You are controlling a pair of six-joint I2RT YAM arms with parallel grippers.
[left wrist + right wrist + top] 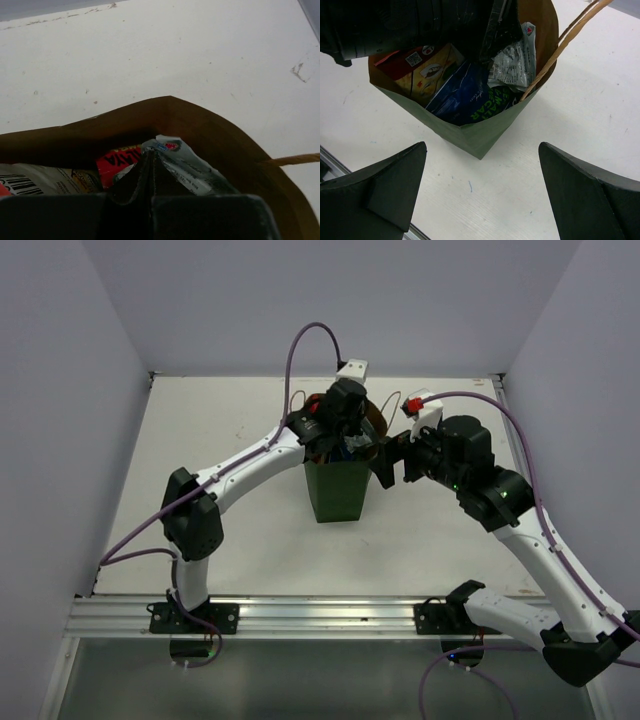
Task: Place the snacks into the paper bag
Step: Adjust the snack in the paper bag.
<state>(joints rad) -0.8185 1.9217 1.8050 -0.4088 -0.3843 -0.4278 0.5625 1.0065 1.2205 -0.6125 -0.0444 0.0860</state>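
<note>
The dark green paper bag (335,495) stands upright mid-table, and its brown inside (200,120) holds the snacks. Among them are a white-red-yellow chip bag (427,70), a blue packet (460,95), a packet with green lettering (502,100) and a silver-grey foil packet (512,62). My left gripper (151,152) is down in the bag's mouth, shut, fingers pressed together. The silver packet (195,170) lies against its tip, with no foil visible between the fingers. My right gripper (482,145) hangs wide open over bare table just outside the bag's near corner (475,137), holding nothing.
A tan loop handle (565,40) sticks out from the bag's rim toward the right arm. The white tabletop (230,440) is walled at the back and both sides. A metal rail (300,615) runs along the near edge.
</note>
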